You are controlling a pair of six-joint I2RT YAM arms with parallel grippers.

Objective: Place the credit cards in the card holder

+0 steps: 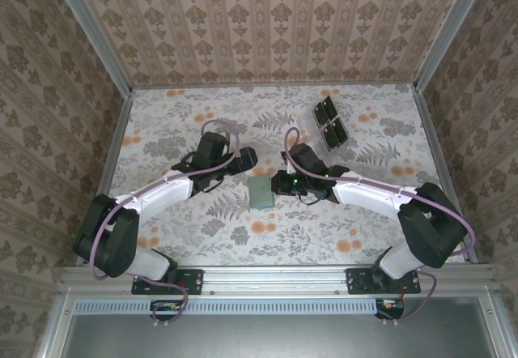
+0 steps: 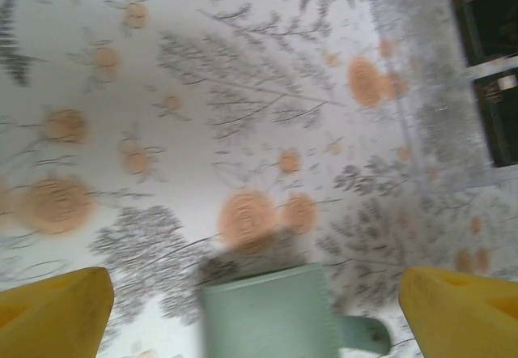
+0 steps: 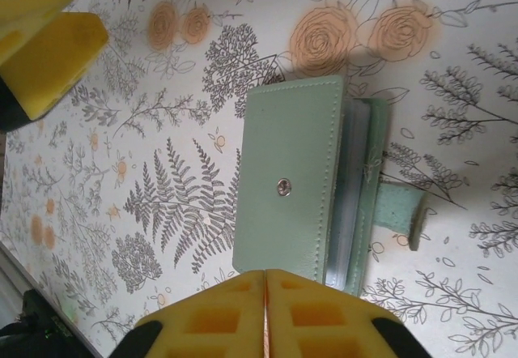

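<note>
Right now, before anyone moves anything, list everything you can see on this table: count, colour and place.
card holder: one, dull green, mid-table between the grippers, strap tab undone
rack: one, clear with dark square panels, far right of the table
tablecloth: one, white with grey ferns and orange flowers, covering the table
walls: three, beige patterned, round the table
arms: two, white and black with purple cables, left arm and right arm reaching in from the near edge
left gripper: one, yellow fingers, open, by the holder
right gripper: one, yellow fingers, shut, at the holder's edge
</note>
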